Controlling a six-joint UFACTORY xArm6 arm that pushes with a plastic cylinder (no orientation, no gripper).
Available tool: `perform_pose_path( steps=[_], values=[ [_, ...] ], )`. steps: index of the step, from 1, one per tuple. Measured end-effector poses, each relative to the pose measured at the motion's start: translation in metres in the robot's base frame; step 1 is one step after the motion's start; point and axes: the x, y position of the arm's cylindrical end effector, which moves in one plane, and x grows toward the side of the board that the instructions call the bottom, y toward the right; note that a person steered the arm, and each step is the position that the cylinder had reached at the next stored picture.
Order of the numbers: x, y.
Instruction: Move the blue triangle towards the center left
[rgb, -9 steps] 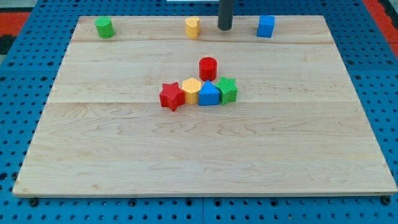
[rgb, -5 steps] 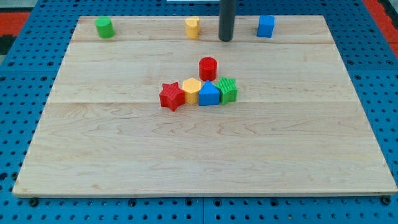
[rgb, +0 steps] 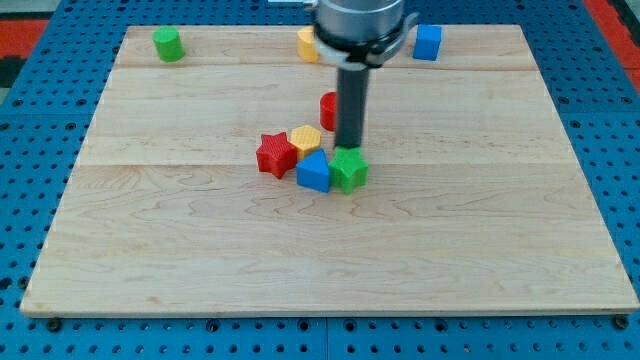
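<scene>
At the bench's (rgb: 150, 260) 10 o'clock corner sits a green cylinder (rgb: 167, 44), well apart from everything else. Moving rightward toward mid-bench, a cluster: red star (rgb: 275, 155), then a yellow hexagon-like block (rgb: 305, 139) just beside it at its 2 o'clock, then the blue triangle (rgb: 314, 172), then a green block (rgb: 348, 169) touching the blue one on its 3 o'clock side. A red cylinder (rgb: 328, 108) is partly hidden behind the rod, at 12 o'clock of the cluster. Along the top edge: a yellow block (rgb: 306, 43), partly covered by the arm body, and a blue cube (rgb: 428, 42) further right. My tip (rgb: 348, 148) is down at the 12 o'clock edge of the green block, seemingly touching it. The tool is a bare rod: nothing to open or close, and it holds nothing. Key relation: the blue triangle lies at roughly 8 o'clock from my tip, near but not in contact. Its peak appears to face 12 o'clock, its long axis roughly 9-to-3, slightly skewed; hard to confirm. Judgement: target is at 9 o'clock, so the tip needs to reach the triangle's 3 o'clock side, where the green block sits. The red star lies close to the leftward path.
</scene>
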Motion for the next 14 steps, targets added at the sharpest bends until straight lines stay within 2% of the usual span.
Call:
perform_pose_path(
  steps=[1,4,5,7,8,11,12,13,14],
  values=[
    [0.020,-0.013],
    [0.066,-0.120],
    [0.076,-0.106],
    [0.099,-0.170],
    [0.062,-0.209],
    [-0.010,-0.200],
    [0.026,-0.192],
    [0.014,-0.230],
    [0.005,-0.231]
  ],
)
